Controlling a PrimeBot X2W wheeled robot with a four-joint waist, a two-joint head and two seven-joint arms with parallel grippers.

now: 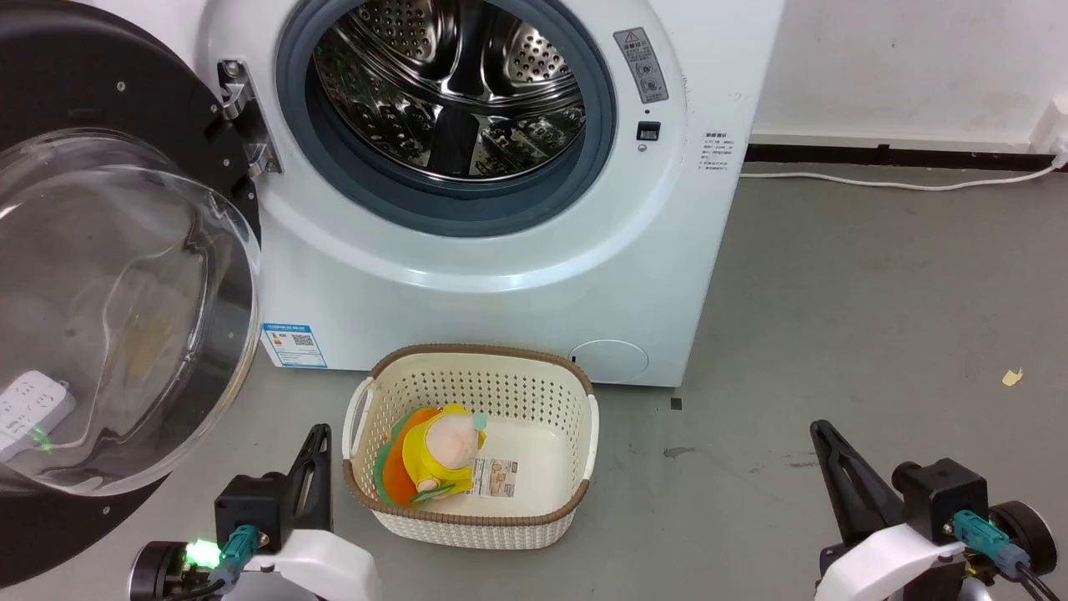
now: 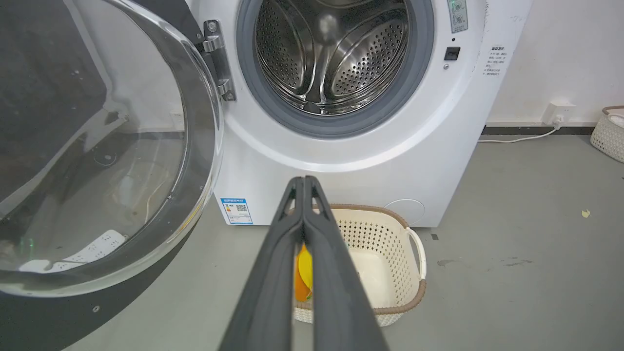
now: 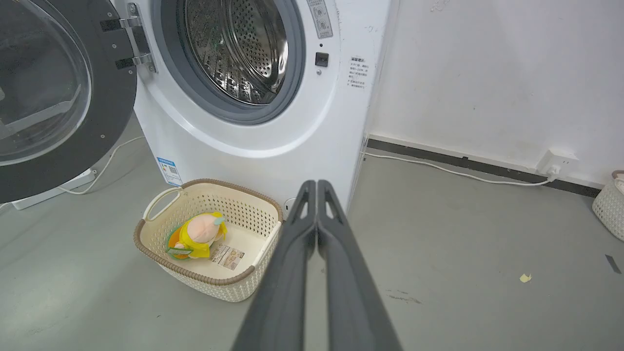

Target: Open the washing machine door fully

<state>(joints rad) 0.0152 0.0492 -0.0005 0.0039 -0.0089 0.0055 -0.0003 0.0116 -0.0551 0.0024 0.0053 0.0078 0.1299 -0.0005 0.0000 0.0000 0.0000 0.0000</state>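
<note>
The white washing machine faces me with its steel drum exposed. Its door, black-rimmed with a clear domed glass bowl, stands swung out wide to the left on its metal hinge. The door also fills the left of the left wrist view, and the door sits at the upper left of the right wrist view. My left gripper is shut and empty, low at the left between door and basket. Low at the right, above bare floor, my right gripper is shut and empty too.
A cream perforated basket with a yellow and orange plush toy stands on the grey floor before the machine. A white power strip shows through the door glass. A white cable runs along the wall. Another basket stands far right.
</note>
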